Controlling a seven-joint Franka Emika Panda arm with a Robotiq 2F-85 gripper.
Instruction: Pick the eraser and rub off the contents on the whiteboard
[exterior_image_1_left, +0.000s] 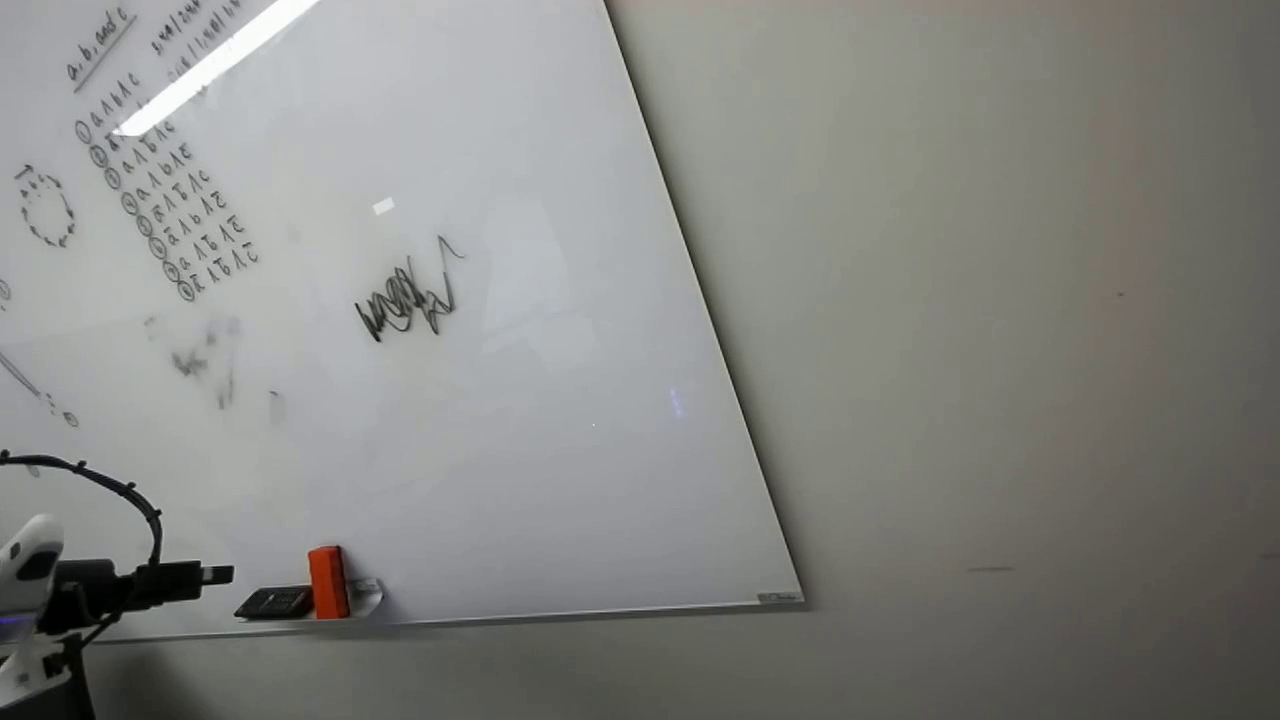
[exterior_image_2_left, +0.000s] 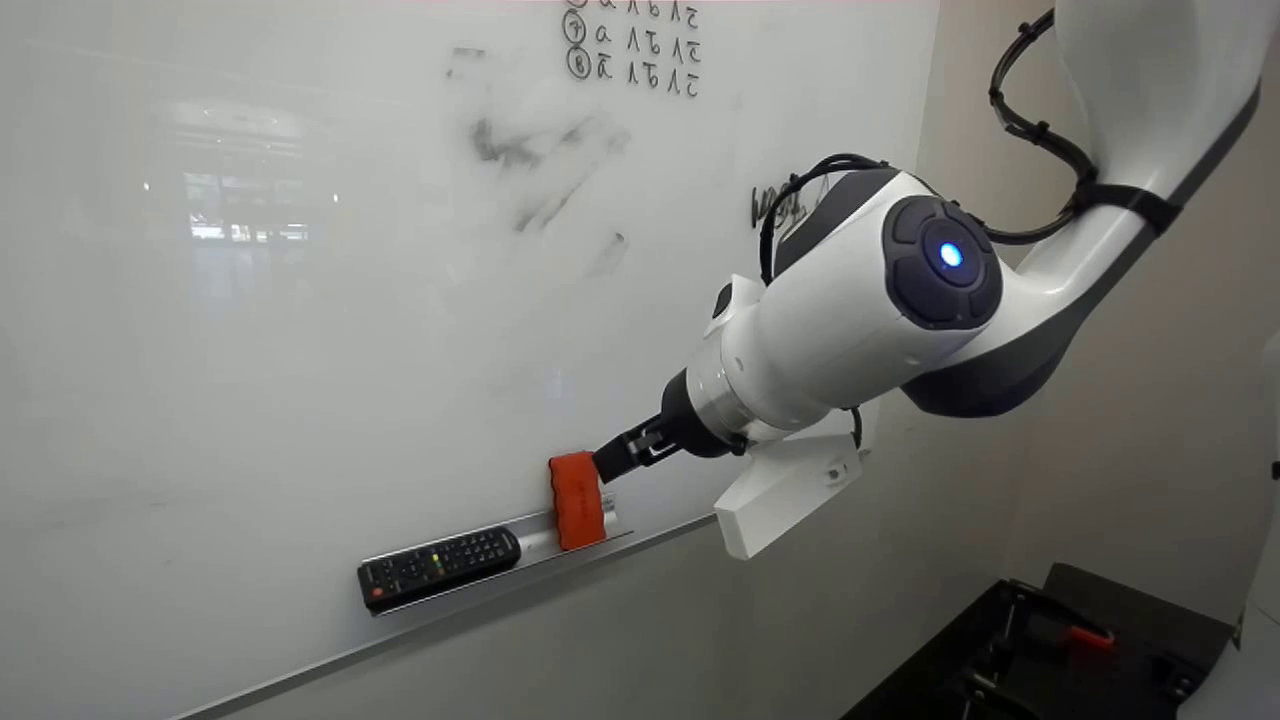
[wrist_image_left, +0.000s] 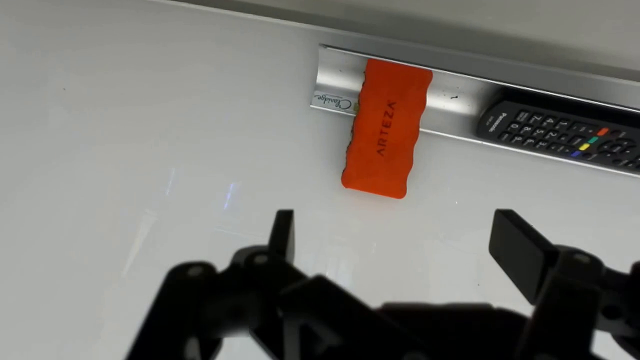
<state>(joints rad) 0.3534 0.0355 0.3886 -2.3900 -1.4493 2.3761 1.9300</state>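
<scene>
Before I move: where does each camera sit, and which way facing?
In an exterior view: camera off the robot, angled at the whiteboard and wall; gripper and some arm lower left.
In an exterior view: camera off the robot, facing the tray obliquely; arm at right, gripper mid-frame.
Wrist view: on the wrist, facing whiteboard and eraser, picture upside down; open gripper's fingers at bottom.
Both exterior views share eraser, remote, scribble.

"How does the eraser (exterior_image_1_left: 329, 583) stand?"

"On end, tray (exterior_image_1_left: 366, 600) beneath it, whiteboard (exterior_image_1_left: 470, 450) behind it."

"Left of it?"

"Black remote (exterior_image_1_left: 275, 603) just beside it; robot arm (exterior_image_1_left: 28, 580) farther out, apart."

"Above it?"

"Black scribble (exterior_image_1_left: 403, 298), well clear and a little right; lettered columns (exterior_image_1_left: 170, 205), higher, to the left."
</scene>
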